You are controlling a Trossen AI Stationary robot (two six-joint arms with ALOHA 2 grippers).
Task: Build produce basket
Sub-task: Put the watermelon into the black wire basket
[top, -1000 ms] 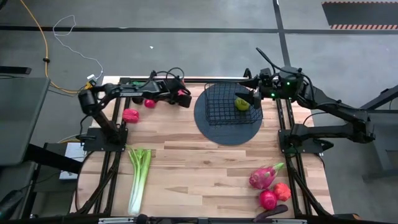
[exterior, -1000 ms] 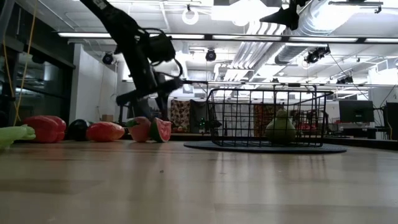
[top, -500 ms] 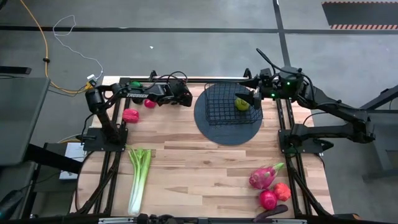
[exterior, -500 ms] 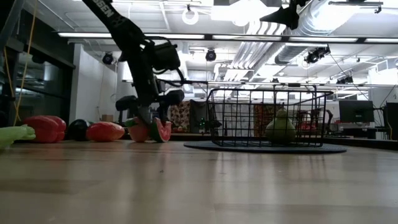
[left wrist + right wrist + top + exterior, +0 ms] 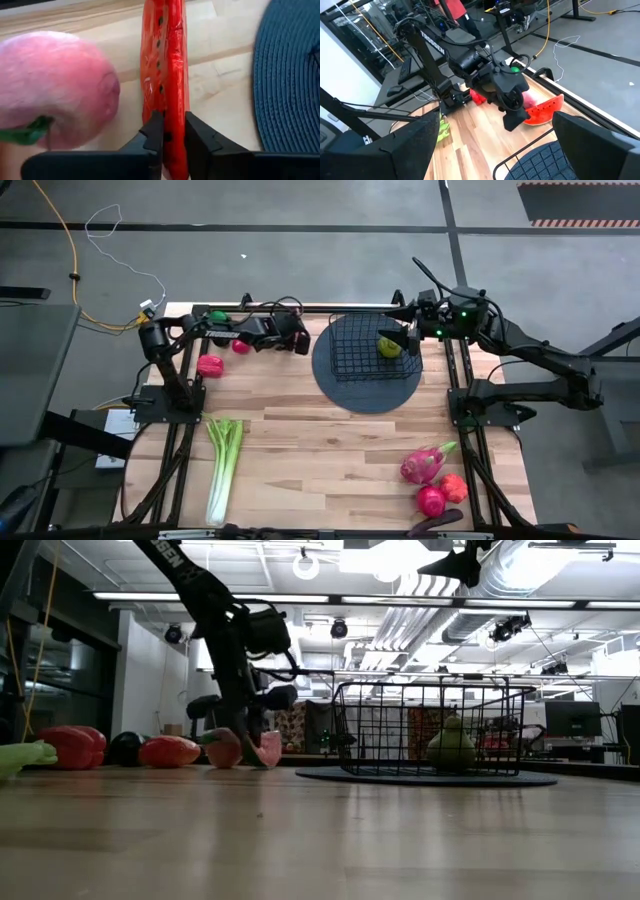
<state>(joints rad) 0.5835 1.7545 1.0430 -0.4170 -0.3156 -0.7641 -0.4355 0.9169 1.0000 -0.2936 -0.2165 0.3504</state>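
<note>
A grey concrete floor (image 5: 300, 270) is seen around the pale wooden table (image 5: 320, 450), crossed by a yellow cable (image 5: 55, 240). Overhead, fluorescent strip lights (image 5: 300, 596) and silver ducting (image 5: 520, 570) are shown; what may be monitors (image 5: 572, 718) stand behind.

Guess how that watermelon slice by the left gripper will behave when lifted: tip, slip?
The watermelon slice is thin and stands on edge between the left gripper fingers, so it would likely tip flat if released. Its skin looks glossy, so it may slip in a narrow pinch. It holds its wedge shape, so it is probably stiff, and light for its size.
</note>
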